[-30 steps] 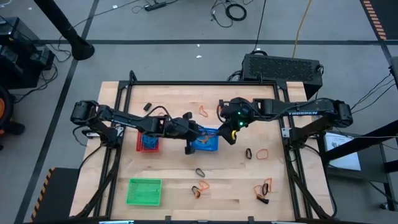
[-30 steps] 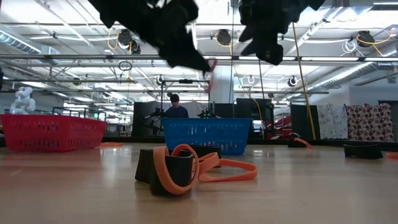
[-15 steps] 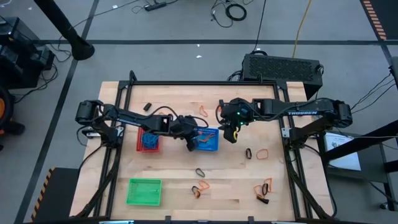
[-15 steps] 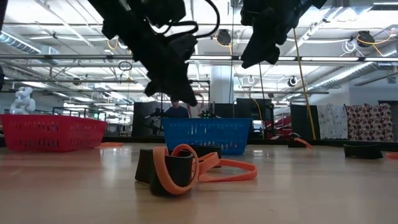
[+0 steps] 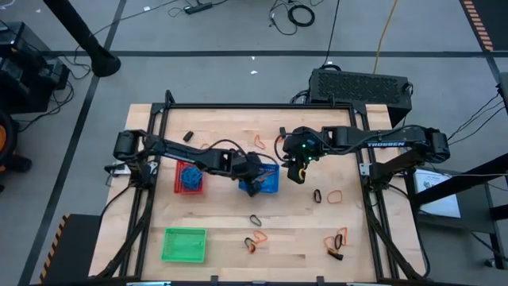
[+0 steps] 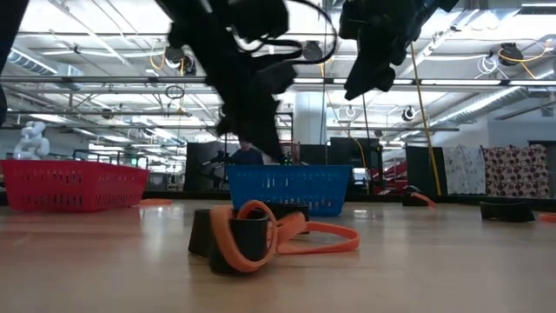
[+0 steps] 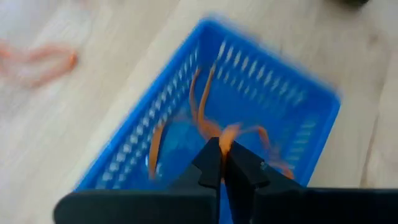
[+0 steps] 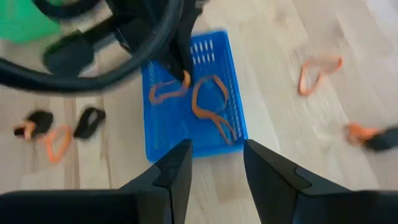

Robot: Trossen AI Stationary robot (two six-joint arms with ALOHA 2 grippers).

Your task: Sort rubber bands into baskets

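My left gripper (image 5: pixel 253 185) is shut on an orange rubber band (image 8: pixel 165 91), low over the blue basket (image 5: pixel 265 182). Other orange rubber bands (image 8: pixel 210 102) lie on this basket's floor. My right gripper (image 5: pixel 298 171) hangs open above the table, just right of the blue basket, with nothing between its fingers. The red basket (image 5: pixel 189 178) stands left of the blue one and holds blue bands. The green basket (image 5: pixel 184 244) stands near the front left. In the low view my left gripper (image 6: pixel 271 146) comes down just above the blue basket (image 6: pixel 291 188). My left gripper pinches one end of the orange rubber band (image 7: pixel 228 135) between its two fingertips. The fingers slant down from the table's left. The band hangs slack below them, inside the blue basket's walls; the blur hides whether its lower end lies on the floor.
Loose bands lie on the wood: an orange one (image 5: pixel 259 141) at the back, a black one (image 5: pixel 317 195) and an orange one (image 5: pixel 336 194) at the right, a black one (image 5: pixel 255 219) and mixed heaps (image 5: pixel 254 241) (image 5: pixel 337 240) near the front.
My left gripper has gone toward the table's right edge and down, over the blue basket, rolling its wrist as it went. It stays shut, and the orange band has come down with it into the basket. My right gripper has rolled a little in place.
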